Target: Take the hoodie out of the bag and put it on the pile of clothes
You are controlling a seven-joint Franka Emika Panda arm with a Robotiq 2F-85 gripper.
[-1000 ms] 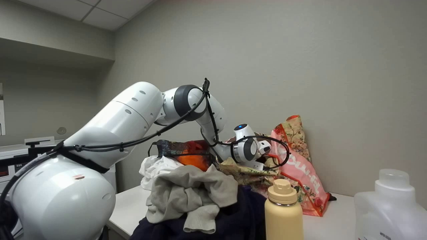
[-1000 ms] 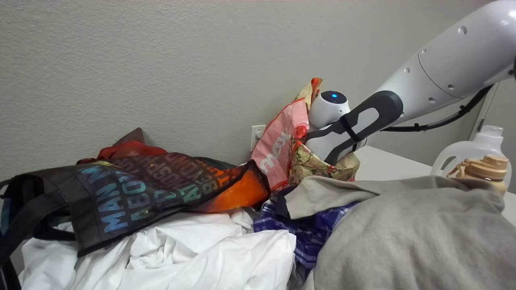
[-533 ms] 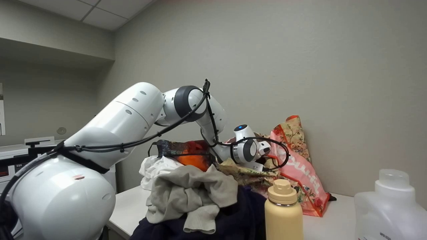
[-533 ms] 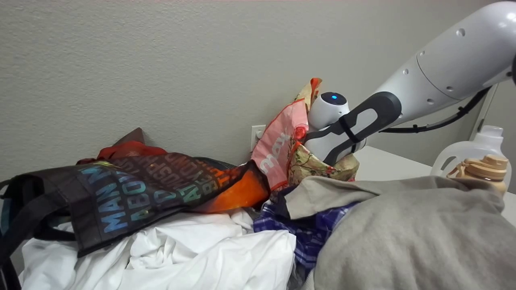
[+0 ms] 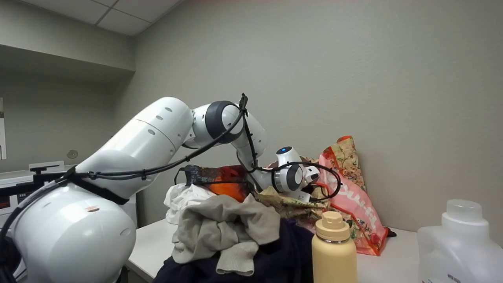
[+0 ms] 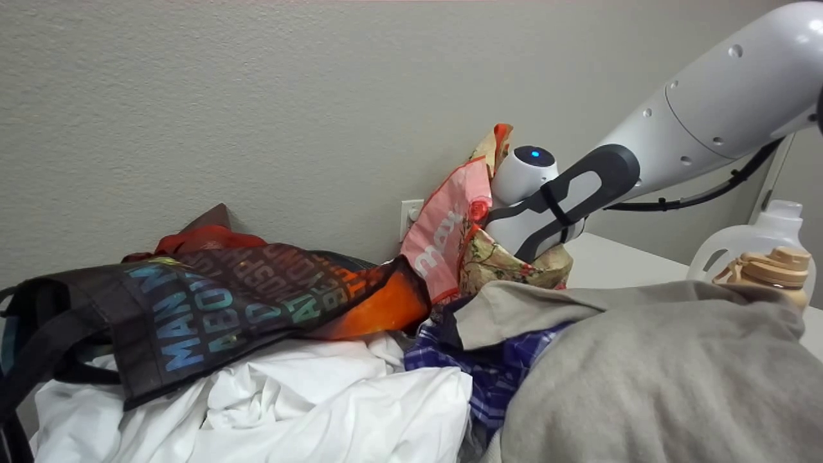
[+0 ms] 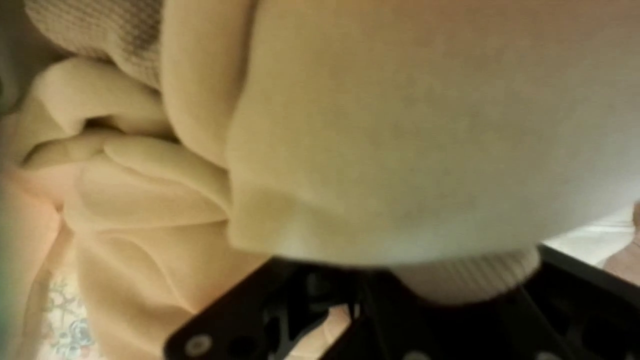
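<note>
Wall, plain grey and lightly textured, rises beyond my black jointed hand. Lower than me spreads a flat white table, and my smooth white arm slants down over it. Near my hand lies the crumpled pile of clothes: a soft grey garment over a dark navy garment, with a rumpled white cloth and a purple plaid cloth next to them. Standing around my hand is a floral-printed bag with a pink, white-lettered panel; in both exterior views its mouth hides my fingertips. A limp black bag printed with coloured capitals lies over the white cloth, its orange end just beside the floral bag. Inside the floral bag, right against me, is the soft cream cloth hoodie: its folds fill most of the wrist view, and a ribbed edge shows between the sides of my hand. That cloth covers my fingertips, so I cannot tell whether they are apart, together or clamped on it. Well apart from my hand stands an upright translucent white plastic jug with a cap. Closer to me, near the navy garment, stands an upright pale-yellow bottle with a matching lid.
</note>
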